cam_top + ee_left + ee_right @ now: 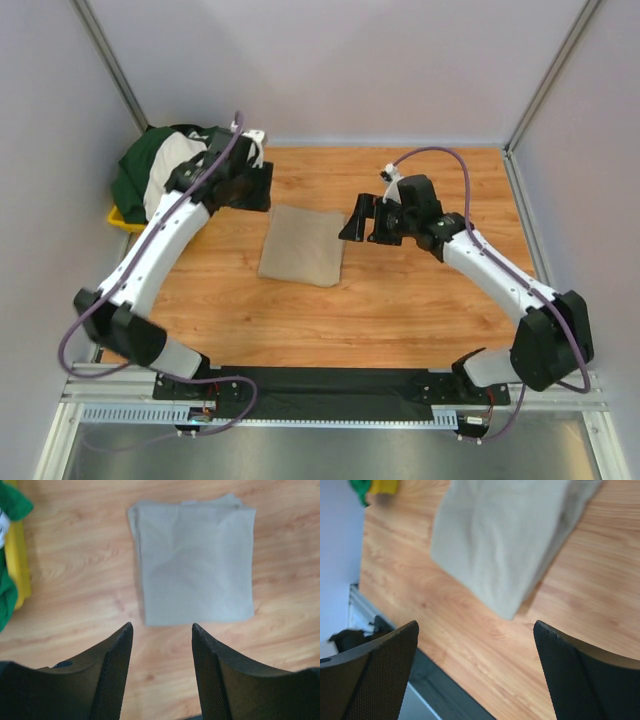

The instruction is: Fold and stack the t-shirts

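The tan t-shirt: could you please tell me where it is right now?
The folded tan t-shirt lies flat near the middle of the wooden table in the top view, between the left gripper and right gripper, touching neither.

Tan shirt [500, 545] blurred, cut off by top edge, rt wrist view.

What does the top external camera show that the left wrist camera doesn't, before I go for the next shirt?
Only the top external view shows both arms, the right gripper beside the folded shirt, and the heap of dark green and cream-white t-shirts at the far left corner. Only the left wrist view shows the left gripper close up, open and empty. Both show the folded tan cloth t-shirt, the wooden table and the yellow plastic tray.
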Controlling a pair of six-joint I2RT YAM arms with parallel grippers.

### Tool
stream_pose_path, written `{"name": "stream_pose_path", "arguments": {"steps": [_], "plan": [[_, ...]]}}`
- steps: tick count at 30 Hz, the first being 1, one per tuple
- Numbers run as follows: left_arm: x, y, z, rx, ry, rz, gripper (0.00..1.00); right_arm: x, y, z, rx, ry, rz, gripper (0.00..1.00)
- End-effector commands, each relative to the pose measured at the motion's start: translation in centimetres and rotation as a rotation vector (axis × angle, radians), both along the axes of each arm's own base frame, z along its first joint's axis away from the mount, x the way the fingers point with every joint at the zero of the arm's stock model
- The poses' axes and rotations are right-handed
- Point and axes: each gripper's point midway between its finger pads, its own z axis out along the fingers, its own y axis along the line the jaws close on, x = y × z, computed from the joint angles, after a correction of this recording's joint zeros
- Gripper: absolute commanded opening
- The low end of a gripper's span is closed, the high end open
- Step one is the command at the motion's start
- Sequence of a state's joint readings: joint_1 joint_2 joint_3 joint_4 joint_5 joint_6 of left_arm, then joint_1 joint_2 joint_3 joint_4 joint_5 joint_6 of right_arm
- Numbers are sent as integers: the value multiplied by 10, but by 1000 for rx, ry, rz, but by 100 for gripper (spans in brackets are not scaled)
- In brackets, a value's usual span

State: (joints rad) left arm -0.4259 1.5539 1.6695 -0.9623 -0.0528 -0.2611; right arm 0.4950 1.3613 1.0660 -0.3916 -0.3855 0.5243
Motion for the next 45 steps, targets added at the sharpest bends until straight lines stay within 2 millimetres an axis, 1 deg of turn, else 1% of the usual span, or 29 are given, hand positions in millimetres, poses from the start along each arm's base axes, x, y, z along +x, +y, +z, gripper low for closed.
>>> {"name": "stream_pose_path", "arguments": {"steps": [1, 3, 4, 5, 6, 8, 9, 10, 12, 14, 15, 17, 18, 20, 23, 24, 26, 27, 29, 30, 31, 32, 33, 35, 38, 40, 41, 43, 45], "plan": [[-53, 34, -31, 99, 85, 6, 58, 15, -22, -42, -149, 104, -58, 98], [-74, 41, -32, 68, 57, 9, 58, 34, -19, -48, -158, 110, -51, 98], [-90, 46, -56, 76, 106, 17, 58, 39, -18, -53, -163, 120, -45, 98], [-99, 50, -51, 50, 71, 26, 58, 45, -15, -55, -158, 125, -36, 98], [-111, 54, -67, 52, 107, 35, 57, 56, -15, -66, -162, 145, -39, 97], [-126, 55, -68, 3, 97, 56, 57, 68, -9, -70, -131, 158, -24, 96], [-135, 56, -78, -5, 122, 57, 57, 75, -11, -83, -130, 191, -44, 96], [-141, 55, -81, -21, 127, 54, 56, 85, -8, -79, -120, 174, -50, 96], [-150, 59, -85, -41, 113, 84, 55, 95, -6, -97, -134, 208, -53, 96], [-151, 56, -80, -75, 89, 77, 55, 108, -1, -100, -128, 208, -61, 94], [-153, 54, -75, -96, 69, 61, 55, 110, 0, -119, -143, 247, -64, 93], [-152, 54, -73, -102, 45, 55, 55, 121, 4, -124, -136, 255, -73, 90], [-152, 56, -74, -98, 40, 67, 55, 122, 7, -141, -140, 288, -67, 88], [-152, 56, -72, -102, 27, 64, 55, 129, 13, -148, -139, 293, -62, 84], [-152, 55, -74, -110, 26, 60, 55, 131, 15, -172, -152, 334, -63, 67], [-152, 55, -75, -110, 26, 60, 55, 131, 17, -181, -150, 350, -57, 52], [-151, 54, -75, -110, 24, 56, 55, 133, 21, -186, -133, 355, -49, 38], [-152, 53, -76, -112, 27, 51, 55, 133, 24, -189, -125, 363, -32, 21], [-151, 53, -75, -112, 22, 49, 55, 133, 19, -192, -148, 364, -33, 9], [-151, 53, -75, -112, 22, 51, 54, 137, 13, -186, -179, 332, -19, 0], [-151, 53, -75, -112, 21, 50, 54, 132, 4, -186, -221, 348, -22, 0], [-153, 51, -73, -130, 15, 36, 54, 142, -35, -166, -341, 289, -70, 0], [-153, 51, -73, -130, 15, 36, 54, 142, -36, -166, -352, 275, -52, 0], [-153, 49, -73, -137, 10, 27, 54, 142, -68, -148, -440, 254, -99, 0], [-153, 48, -73, -139, 12, 23, 54, 152, -134, -126, -566, 226, -199, 0], [-153, 48, -73, -141, 13, 21, 53, 158, -165, -115, -646, 204, -232, 0], [-153, 48, -74, -140, 14, 20, 53, 165, -192, -110, -709, 199, -286, 0], [-153, 47, -74, -141, 16, 18, 53, 169, -218, -105, -795, 195, -291, 0], [-153, 47, -75, -139, 17, 19, 53, 187, -256, -96, -884, 180, -356, 0]]}}
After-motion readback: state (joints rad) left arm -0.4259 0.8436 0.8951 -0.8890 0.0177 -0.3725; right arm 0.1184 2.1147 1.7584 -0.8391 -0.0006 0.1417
